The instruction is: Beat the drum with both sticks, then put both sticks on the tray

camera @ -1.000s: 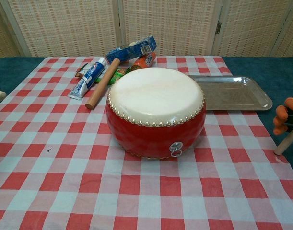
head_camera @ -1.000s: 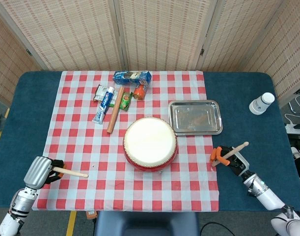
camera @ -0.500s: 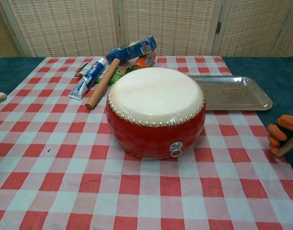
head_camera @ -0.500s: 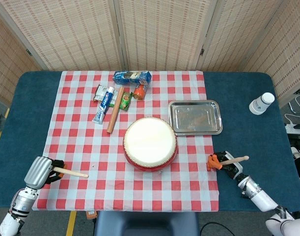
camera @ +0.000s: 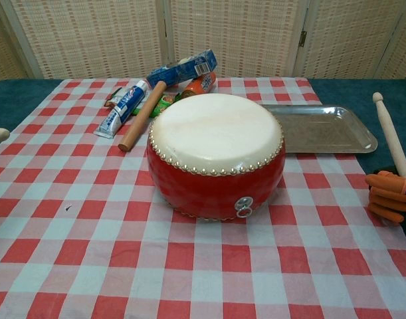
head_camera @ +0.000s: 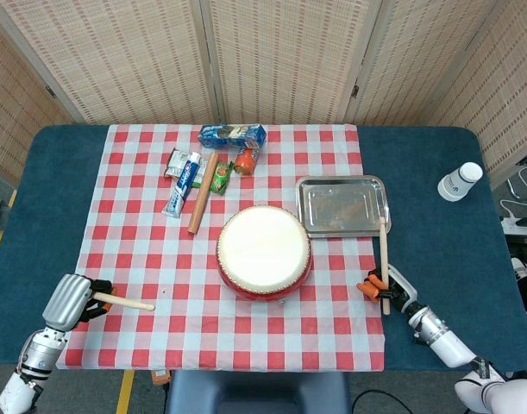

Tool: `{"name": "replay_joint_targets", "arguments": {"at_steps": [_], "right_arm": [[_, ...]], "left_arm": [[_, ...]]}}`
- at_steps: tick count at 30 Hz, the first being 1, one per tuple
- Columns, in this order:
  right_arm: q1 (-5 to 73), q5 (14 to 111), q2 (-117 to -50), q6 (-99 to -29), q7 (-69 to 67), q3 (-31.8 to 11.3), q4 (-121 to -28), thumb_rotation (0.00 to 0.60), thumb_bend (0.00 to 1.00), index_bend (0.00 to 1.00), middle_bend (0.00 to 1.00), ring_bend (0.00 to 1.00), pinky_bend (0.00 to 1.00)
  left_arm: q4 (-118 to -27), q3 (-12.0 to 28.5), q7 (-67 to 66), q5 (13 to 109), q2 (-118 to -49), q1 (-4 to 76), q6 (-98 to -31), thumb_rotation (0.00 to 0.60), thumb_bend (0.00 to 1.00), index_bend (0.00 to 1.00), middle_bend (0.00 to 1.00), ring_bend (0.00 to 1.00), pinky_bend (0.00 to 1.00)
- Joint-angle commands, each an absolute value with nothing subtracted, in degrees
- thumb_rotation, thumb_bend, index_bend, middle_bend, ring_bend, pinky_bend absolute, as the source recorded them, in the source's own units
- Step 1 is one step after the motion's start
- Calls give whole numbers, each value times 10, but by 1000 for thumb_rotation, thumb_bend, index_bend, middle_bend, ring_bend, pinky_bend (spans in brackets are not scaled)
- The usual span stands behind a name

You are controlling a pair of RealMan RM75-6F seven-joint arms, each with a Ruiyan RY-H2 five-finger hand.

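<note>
At the near left corner, the left hand (head_camera: pixel 71 302) sits over the edge of the checked cloth (head_camera: pixel 142 259), its fingers closed around the left drumstick (head_camera: pixel 125 303), which lies roughly level with its tip toward the right. In the chest view only that stick's rounded tip shows, at the left edge.

At the near right, just off the cloth on the blue table (head_camera: pixel 436 233), the right hand (head_camera: pixel 382 287) wraps its orange-tipped fingers (camera: pixel 389 193) around the right drumstick (head_camera: pixel 384 259), gripping it low on the shaft. This stick points away, its far tip reaching the near right corner of the metal tray (head_camera: pixel 342 205).

The red drum (head_camera: pixel 264 252), with its pale skin facing up, stands near the middle of the cloth, between the two hands and apart from both sticks. The tray lies just right of it and a little farther back.

Farther back on the left lie a rolling pin (head_camera: pixel 203 191), a toothpaste tube (head_camera: pixel 182 185) and a blue packet (head_camera: pixel 233 134). A white bottle (head_camera: pixel 460 181) rests at the far right.
</note>
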State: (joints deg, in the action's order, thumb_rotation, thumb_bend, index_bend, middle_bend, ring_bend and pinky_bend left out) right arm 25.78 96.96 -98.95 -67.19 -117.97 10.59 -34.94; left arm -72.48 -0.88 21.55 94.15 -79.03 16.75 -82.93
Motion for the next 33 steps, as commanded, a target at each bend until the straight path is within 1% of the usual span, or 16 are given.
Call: {"name": "replay_joint_targets", "arguments": {"at_steps": [1,7,10,12,16,19,23,25,28,31,33], "right_arm": [[259,965,-988,-676,-1191,101,-359,600,157,1000,1000,939,874],[262,960,-976,-676,-1205,98,-383,600,189,1000,1000,995,930],[264,957,-962,-678,-1190,94,-405,600,238,1000,1000,1000,985],[265,947,-944,-685,-1181,82,-436,600,279,1000,1000,1000,1000],[280,948,-887,-675,-1115,79,-507,600,360,1000,1000,1000,1000],[302,945,-822,-650,-1033,73,-588,600,401,1000,1000,1000,1000],[352,921,-708,-574,-916,54,-735,600,418,1000,1000,1000,1000],[377,910,-661,-534,-852,46,-788,600,419,1000,1000,1000,1000],[433,873,-586,-437,-715,27,-865,600,420,1000,1000,1000,1000],[487,835,-536,-342,-594,11,-923,600,420,1000,1000,1000,1000],[517,812,-517,-296,-530,3,-944,600,420,1000,1000,1000,1000]], "left_arm": [[-723,-8,217,941,-791,167,-829,600,832,1000,1000,1000,1000],[-720,-8,217,941,-794,168,-831,600,832,1000,1000,1000,1000],[-720,-6,217,940,-793,167,-832,600,832,1000,1000,1000,1000],[-721,-6,215,940,-791,169,-832,600,832,1000,1000,1000,1000],[-727,-3,205,942,-785,172,-832,600,833,1000,1000,1000,1000],[-736,1,196,946,-777,177,-833,600,833,1000,1000,1000,1000],[-755,15,180,950,-763,191,-833,600,834,1000,1000,1000,1000],[-769,24,170,949,-756,199,-832,600,834,1000,1000,1000,1000],[-805,40,153,941,-739,219,-811,600,834,1000,1000,1000,1000],[-840,58,138,925,-726,244,-778,600,835,1000,1000,1000,1000],[-859,69,125,912,-721,258,-756,600,832,1000,1000,1000,1000]]}}
